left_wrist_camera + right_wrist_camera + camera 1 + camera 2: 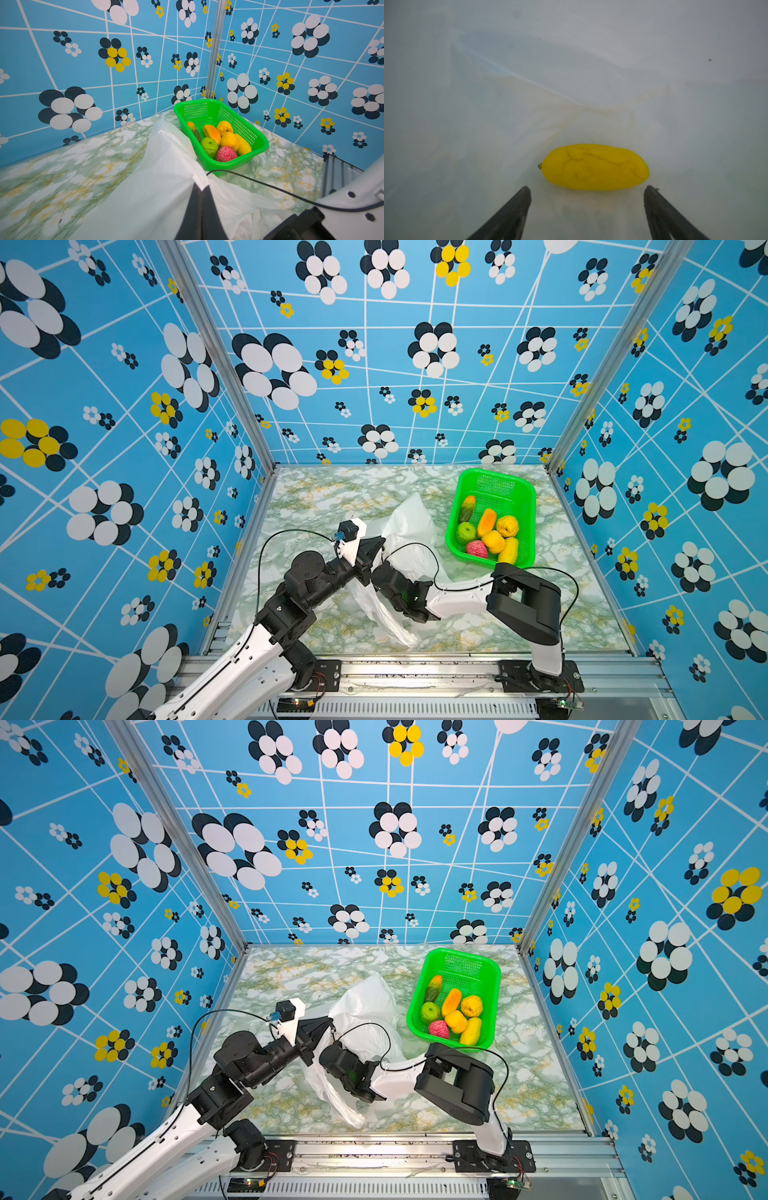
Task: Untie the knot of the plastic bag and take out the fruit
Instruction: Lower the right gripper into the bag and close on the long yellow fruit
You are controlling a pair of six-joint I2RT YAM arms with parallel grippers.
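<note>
Plastic bag (409,522) lies on the marbled table (316,497), middle of the floor. In both top views its long axis runs from the near edge toward the far wall, leaning slightly right, with a peaked corner at the far end (376,979).

Left gripper (202,187): fingers pressed together on a fold of the bag's film, holding that edge raised off the table.

Right gripper (588,187): inside the bag, fingers spread wide and gripping nothing. In the top views we see only its wrist going into the film.

Yellow fruit (595,167): oblong, lying on the bag's inner floor just ahead of the right fingertips. We cannot tell whether it touches them. Its long axis lies crosswise to the fingers, spanning most of the gap, with a stem nub at one end. White film closes in above and behind it.

Green basket (528,497) stands just beside the bag, toward the far right corner. Seven fruit (492,541) are piled in its near half. A black cable (415,547) loops over the bag between the two wrists.
</note>
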